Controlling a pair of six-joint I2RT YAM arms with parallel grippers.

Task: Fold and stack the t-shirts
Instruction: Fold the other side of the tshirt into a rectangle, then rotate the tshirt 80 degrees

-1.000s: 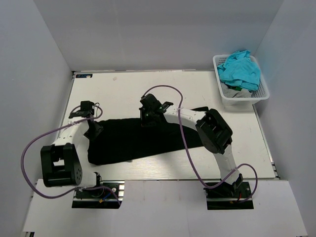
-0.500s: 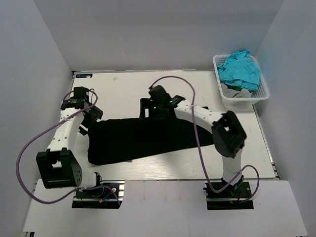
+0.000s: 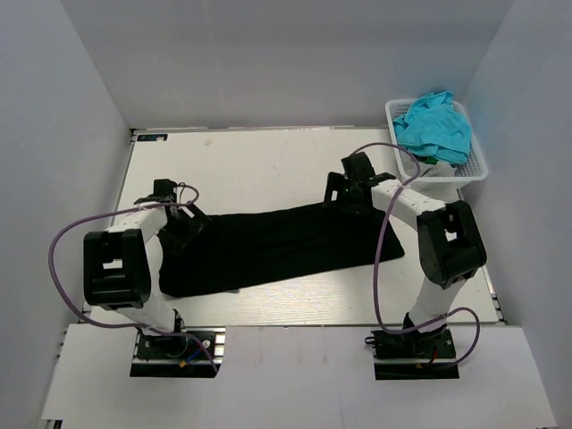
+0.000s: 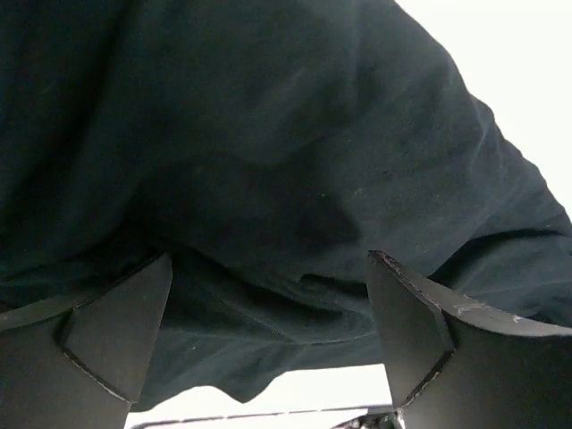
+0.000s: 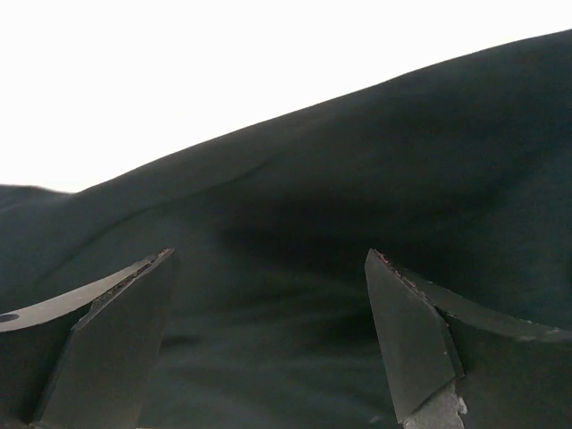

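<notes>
A black t-shirt (image 3: pixel 268 250) is shown from above, laid as a long folded band across the middle of the white table (image 3: pixel 250 165). The left gripper (image 3: pixel 183 228) is placed over the shirt's left end and the right gripper (image 3: pixel 350 189) at its far right edge. How the jaws stand is shown only by the wrist views: on each arm the two fingers are spread wide, with dark cloth beneath and between them and nothing pinched. A rumpled hem and a sliver of table are seen in the left wrist view. A white lattice basket (image 3: pixel 427 185), heaped with turquoise cloth (image 3: pixel 435 125), is set at the far right corner, apart from the shirt. Purple cables (image 3: pixel 375 277) are looped over both arms.
</notes>
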